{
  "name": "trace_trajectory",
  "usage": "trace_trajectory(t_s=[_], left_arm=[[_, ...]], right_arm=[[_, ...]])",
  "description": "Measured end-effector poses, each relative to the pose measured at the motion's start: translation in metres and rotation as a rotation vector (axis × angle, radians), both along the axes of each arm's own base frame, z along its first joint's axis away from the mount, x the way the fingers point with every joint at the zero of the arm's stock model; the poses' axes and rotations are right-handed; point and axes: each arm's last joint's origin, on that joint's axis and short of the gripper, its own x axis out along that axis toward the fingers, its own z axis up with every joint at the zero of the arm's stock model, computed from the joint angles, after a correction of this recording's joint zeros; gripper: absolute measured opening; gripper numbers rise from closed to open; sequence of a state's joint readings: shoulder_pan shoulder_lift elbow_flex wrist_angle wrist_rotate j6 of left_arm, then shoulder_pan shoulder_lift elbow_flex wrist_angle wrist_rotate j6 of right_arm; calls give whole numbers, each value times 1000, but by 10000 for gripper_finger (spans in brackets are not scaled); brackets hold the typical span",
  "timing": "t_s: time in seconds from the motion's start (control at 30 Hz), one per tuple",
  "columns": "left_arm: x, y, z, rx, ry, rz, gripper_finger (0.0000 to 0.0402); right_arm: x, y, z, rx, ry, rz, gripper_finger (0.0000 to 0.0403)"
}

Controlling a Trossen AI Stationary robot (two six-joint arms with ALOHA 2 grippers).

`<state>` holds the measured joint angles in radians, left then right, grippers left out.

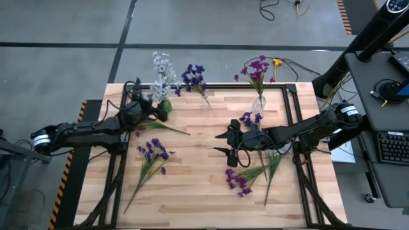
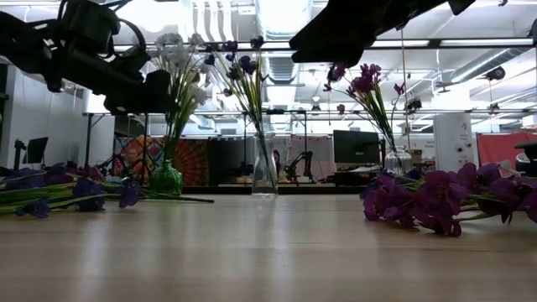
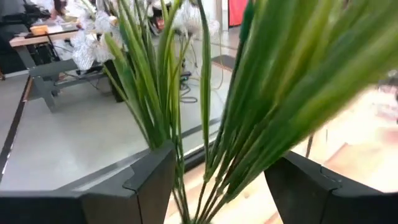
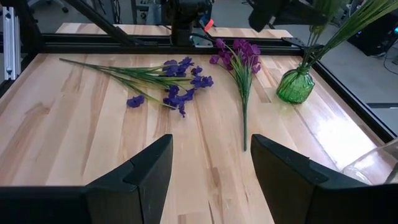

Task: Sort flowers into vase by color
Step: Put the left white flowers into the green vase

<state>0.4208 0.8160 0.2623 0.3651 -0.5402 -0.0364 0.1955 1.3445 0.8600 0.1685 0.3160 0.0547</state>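
Stems (image 3: pixel 186 112) between left gripper (image 3: pixel 217 186) fingers

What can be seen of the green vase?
The green vase is a small, bulbous bottle of ribbed translucent green glass, upright at the table's far left corner. It holds whitish sprigs on long green stems. The left claw, fingers open, sits right at it around the stems.

Grey concrete floor (image 1: pixel 64 25); desk with keyboard (image 1: pixel 391 148) beside table.
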Motion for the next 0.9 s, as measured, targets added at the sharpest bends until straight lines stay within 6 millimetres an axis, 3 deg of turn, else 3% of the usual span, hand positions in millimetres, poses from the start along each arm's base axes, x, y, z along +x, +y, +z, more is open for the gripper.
trace_trajectory(t_s=[0.53, 0.9], left_arm=[[-26, -11, 9, -28, 9, 45, 224], [-31, -15, 30, -216, 190, 27, 302]], right_arm=[[0, 0, -1, 10, 7, -5, 210], [0, 0, -1, 10, 7, -5, 210]])
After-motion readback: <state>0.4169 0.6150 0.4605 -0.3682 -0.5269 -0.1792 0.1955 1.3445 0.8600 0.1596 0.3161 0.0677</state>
